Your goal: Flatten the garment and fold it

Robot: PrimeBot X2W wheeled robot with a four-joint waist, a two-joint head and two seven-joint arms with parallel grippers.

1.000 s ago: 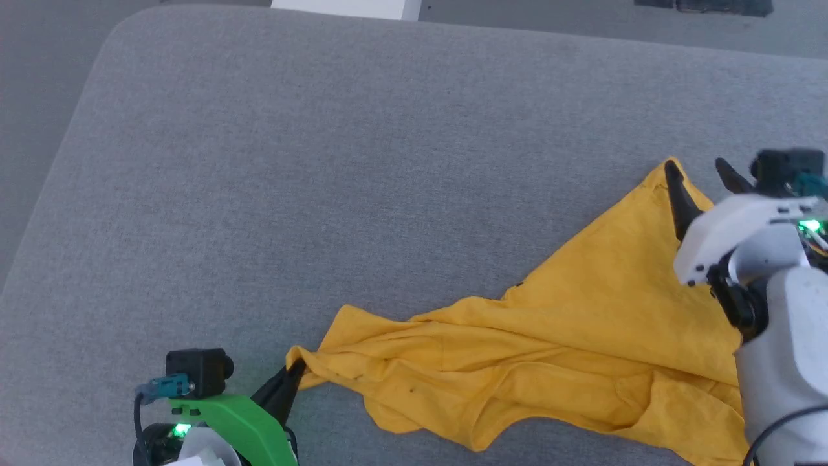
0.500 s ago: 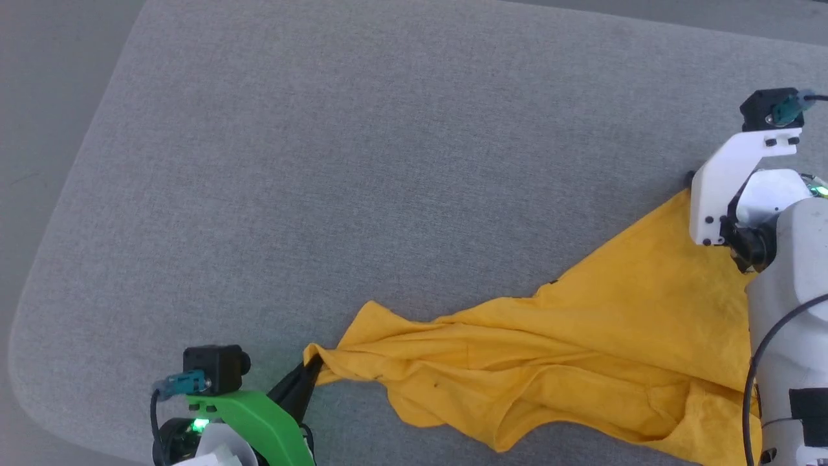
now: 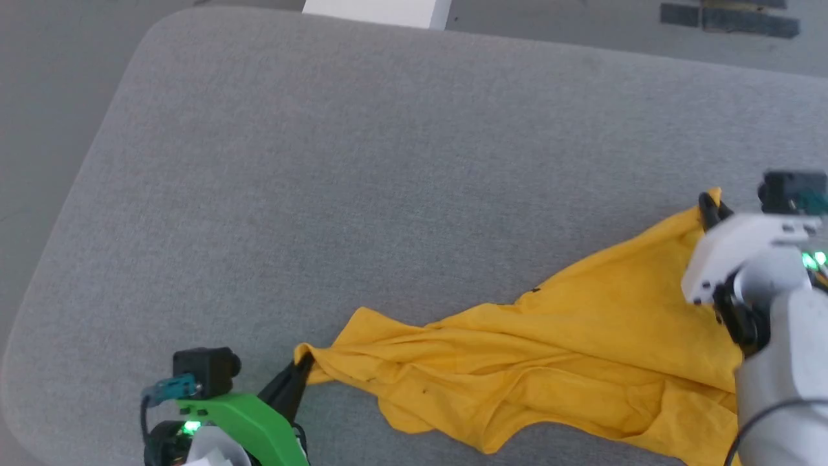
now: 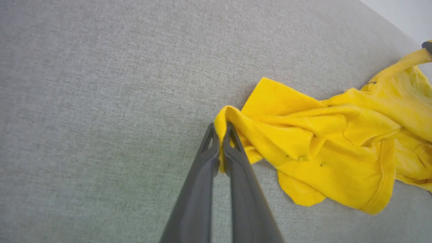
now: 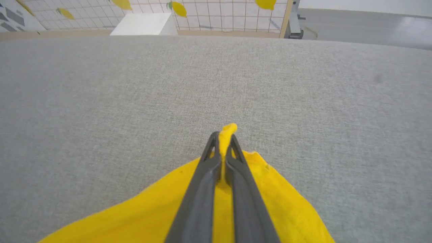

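Note:
The garment [image 3: 569, 362] is a mustard-yellow t-shirt lying crumpled and stretched across the near right of the grey padded table [image 3: 388, 194], plain side up. My left gripper [image 3: 301, 369] is shut on its left corner at the lower left of the head view; the left wrist view shows that gripper [image 4: 221, 130] pinching a fold of the garment [image 4: 320, 135]. My right gripper [image 3: 710, 204] is shut on the garment's far right corner, lifted a little. The right wrist view has its fingers [image 5: 209, 158] closed with a yellow tip of the garment [image 5: 227, 130] poking out between them.
The table's rounded left corner and edge [image 3: 77, 188] run down the left side of the head view. A white box [image 3: 375, 11] sits beyond the far edge, also seen as a white box [image 5: 143, 25] before a tiled wall [image 5: 219, 13].
My right gripper has gone from open, straddling the garment's far right corner, to shut on it. The left grip is unchanged. The head camera has shifted between frames.

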